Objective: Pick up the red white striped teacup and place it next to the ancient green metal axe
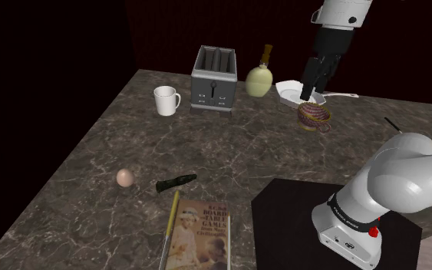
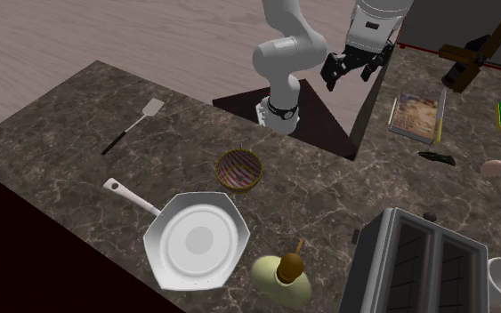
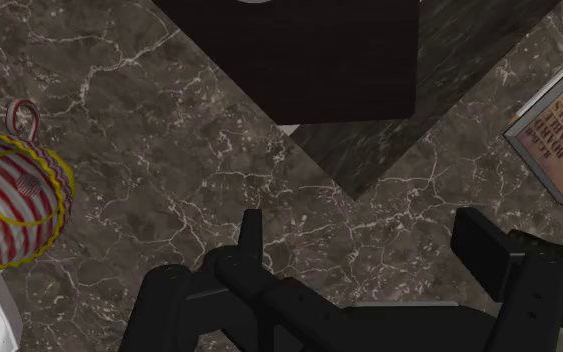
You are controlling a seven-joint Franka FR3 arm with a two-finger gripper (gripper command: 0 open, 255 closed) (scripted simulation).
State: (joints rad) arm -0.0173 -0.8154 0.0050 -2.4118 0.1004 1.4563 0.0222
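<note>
The striped teacup (image 1: 314, 115) stands upright on the dark marble counter, red and white with a yellow rim and a small curled handle. My gripper (image 1: 309, 93) hangs high and well off to the side of it, open and holding nothing. In the wrist view the teacup (image 3: 14, 200) lies well off to the side of the gripper (image 3: 369, 250), outside both fingers (image 3: 252, 240). In the second exterior view the gripper (image 2: 355, 69) is high over the stand's side of the counter, apart from the teacup (image 2: 238, 169). The axe, dark green all over, lies at the front of the counter beside a book.
A white pan (image 1: 292, 92) sits just behind the teacup, with a yellow-green flask (image 1: 258, 79), a toaster (image 1: 214, 79) and a white mug (image 1: 166, 100) along the back. An egg (image 1: 125, 178) and a book (image 1: 200, 234) flank the axe. The black stand (image 1: 298, 215) is at the lower right.
</note>
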